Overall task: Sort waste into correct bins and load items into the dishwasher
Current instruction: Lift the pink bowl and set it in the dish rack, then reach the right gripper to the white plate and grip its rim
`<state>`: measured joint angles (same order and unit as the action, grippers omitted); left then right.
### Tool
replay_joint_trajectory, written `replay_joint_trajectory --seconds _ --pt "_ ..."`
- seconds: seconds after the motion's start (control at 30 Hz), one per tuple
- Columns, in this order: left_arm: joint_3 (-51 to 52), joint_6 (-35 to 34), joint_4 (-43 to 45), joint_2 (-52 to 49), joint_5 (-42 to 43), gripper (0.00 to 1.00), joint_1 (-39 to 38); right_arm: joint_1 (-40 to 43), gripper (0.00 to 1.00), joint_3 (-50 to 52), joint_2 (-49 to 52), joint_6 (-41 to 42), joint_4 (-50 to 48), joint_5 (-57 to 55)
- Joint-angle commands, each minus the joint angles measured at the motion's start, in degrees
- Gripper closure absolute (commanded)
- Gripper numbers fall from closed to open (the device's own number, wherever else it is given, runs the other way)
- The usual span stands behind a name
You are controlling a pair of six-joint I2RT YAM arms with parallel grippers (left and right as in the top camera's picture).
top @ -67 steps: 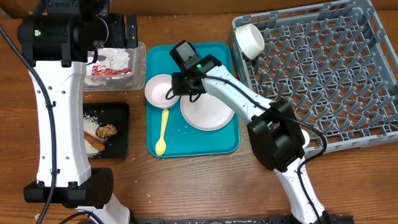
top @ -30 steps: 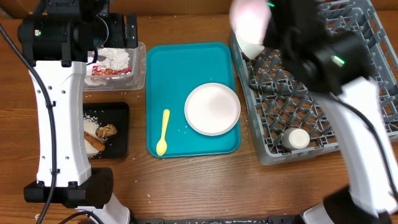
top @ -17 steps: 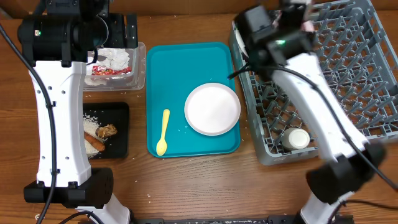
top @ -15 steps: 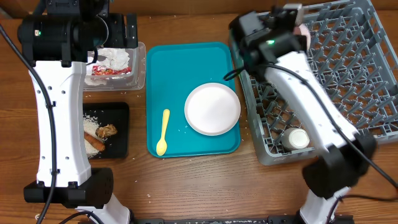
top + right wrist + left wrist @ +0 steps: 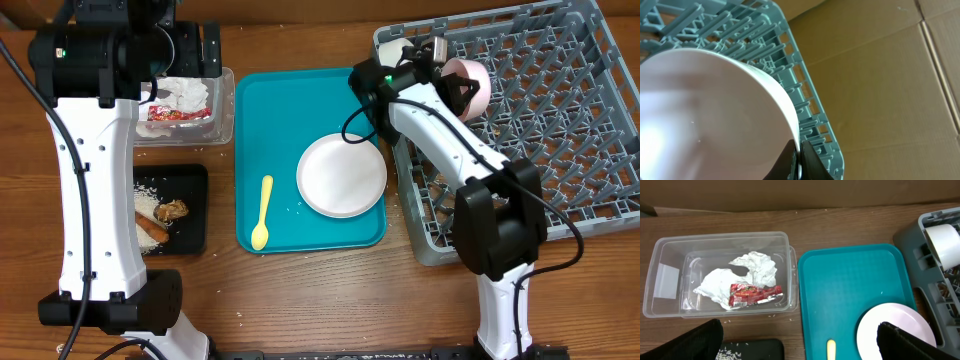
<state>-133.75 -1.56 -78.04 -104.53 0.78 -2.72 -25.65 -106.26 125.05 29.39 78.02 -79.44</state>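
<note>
Two grippers to log, one of them loaded. Your right gripper has its fingers pinched closed on the rim of the pale pink bowl. The rim runs down into the jaws at the bottom of the right wrist view, and the bowl's curved wall fills the space above and to the left. From overhead, the bowl stands on edge over the far left part of the grey dish rack; you cannot tell whether it touches the pegs. A white bowl lies tipped in the rack's corner, near the held one. Your left gripper is spread wide and holds nothing, hanging above the clear plastic tub. The tub contains crumpled white napkins and a red snack wrapper. On the teal serving tray: a round white plate at the right side and a pale yellow spoon near the left edge, apart from each other. In the black tray: white rice grains, a brown crumbly clump and a brown sausage-like stick.
</note>
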Motion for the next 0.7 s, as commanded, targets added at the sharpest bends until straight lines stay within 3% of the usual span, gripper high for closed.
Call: replay_joint_trajectory --seconds 0.0,0.23,0.67 --pt "0.00 -0.15 0.11 -0.13 -0.33 0.00 0.02 -0.79 0.96 0.11 0.24 0.70 -0.15 1.75" --pt "0.00 -0.15 0.13 -0.13 -0.33 0.00 0.02 -2.56 0.96 0.13 0.24 0.72 0.11 12.81" --pt "0.00 -0.15 0.11 -0.13 -0.35 0.00 0.02 -5.40 0.96 0.09 0.22 0.87 6.36 18.51"
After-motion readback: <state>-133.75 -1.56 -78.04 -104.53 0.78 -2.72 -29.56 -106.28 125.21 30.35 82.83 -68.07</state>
